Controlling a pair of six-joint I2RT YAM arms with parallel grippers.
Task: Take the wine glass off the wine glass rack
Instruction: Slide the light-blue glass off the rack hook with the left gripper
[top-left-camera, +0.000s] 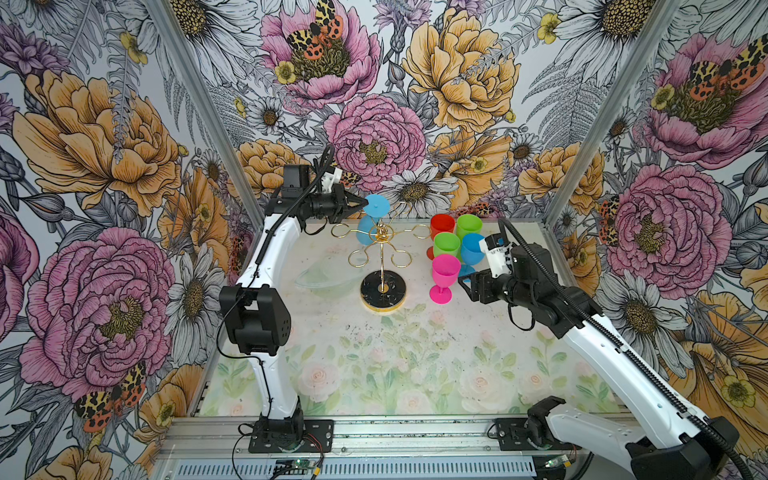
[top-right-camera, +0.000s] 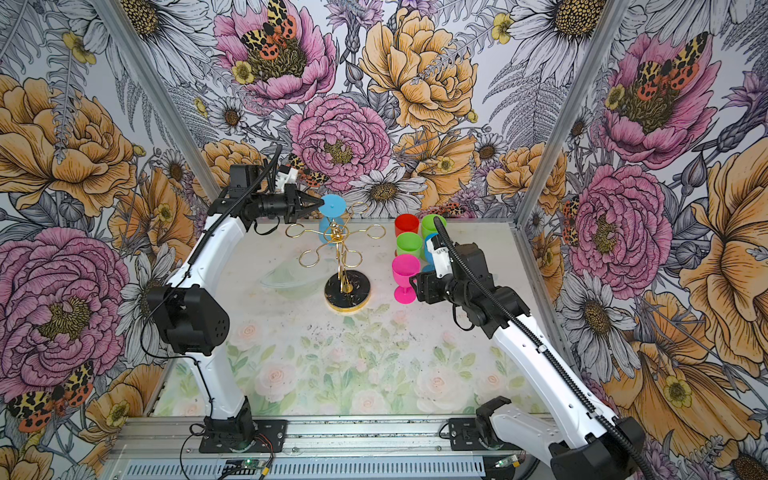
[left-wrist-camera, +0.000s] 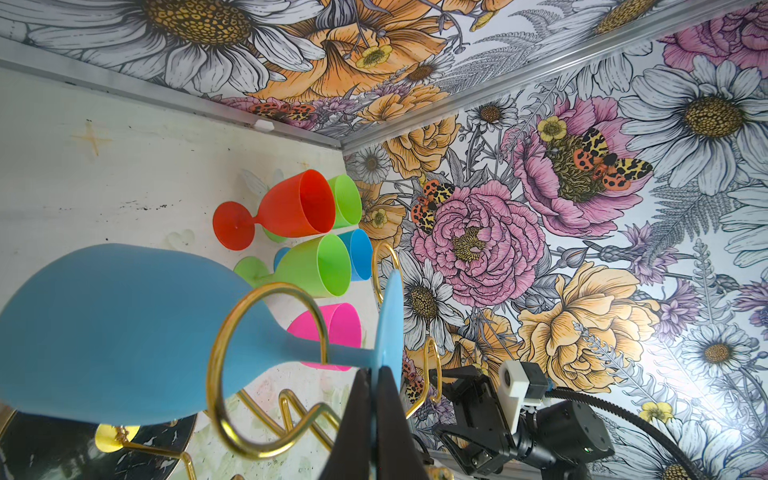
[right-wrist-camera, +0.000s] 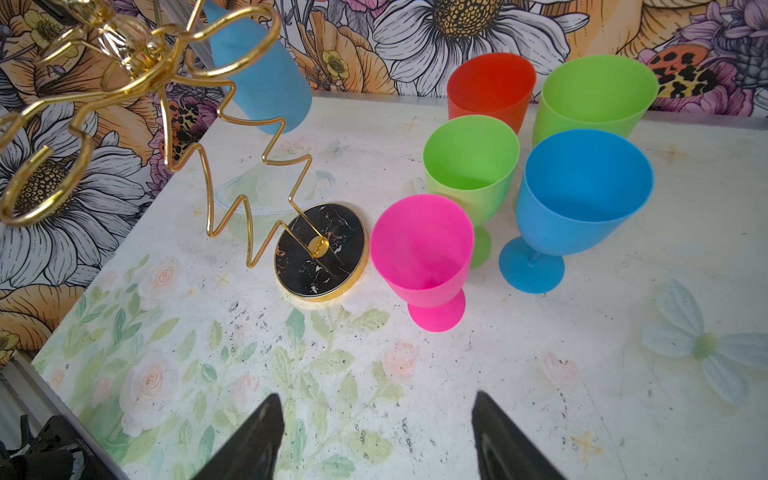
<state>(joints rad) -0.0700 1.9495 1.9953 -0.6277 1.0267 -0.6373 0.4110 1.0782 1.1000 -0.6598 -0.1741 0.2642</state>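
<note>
On the left, up high, the left gripper (top-left-camera: 365, 202) is shut tight on the flat round foot of the wine glass (top-left-camera: 365, 235). The left wrist view shows its two black fingers (left-wrist-camera: 353, 428) pinching the edge of that foot.

The wine glass is light blue. It hangs upside down on the rack (top-left-camera: 380, 237), at the back left. Its stem goes through one gold loop, its foot sits above the loop, and its cup points down at the table (top-left-camera: 374, 365). I cannot see inside the cup. The other five loops hold nothing. The rack stands up straight in the middle of the table, on a round black base with a gold rim.

Just right of the rack stand five more glasses, all upright and close together. The pink glass (top-left-camera: 445, 268) is at the front. Behind it is the front green glass (top-left-camera: 446, 244), then the red glass (top-left-camera: 442, 224). The blue glass (top-left-camera: 471, 248) is beside the front green glass, and the back green glass (top-left-camera: 468, 225) is beside the red glass. All five are empty.

Farthest right, the right gripper (right-wrist-camera: 376, 401) is held well above the table, near the pink glass. Its jaws are wide apart and hold nothing.
</note>
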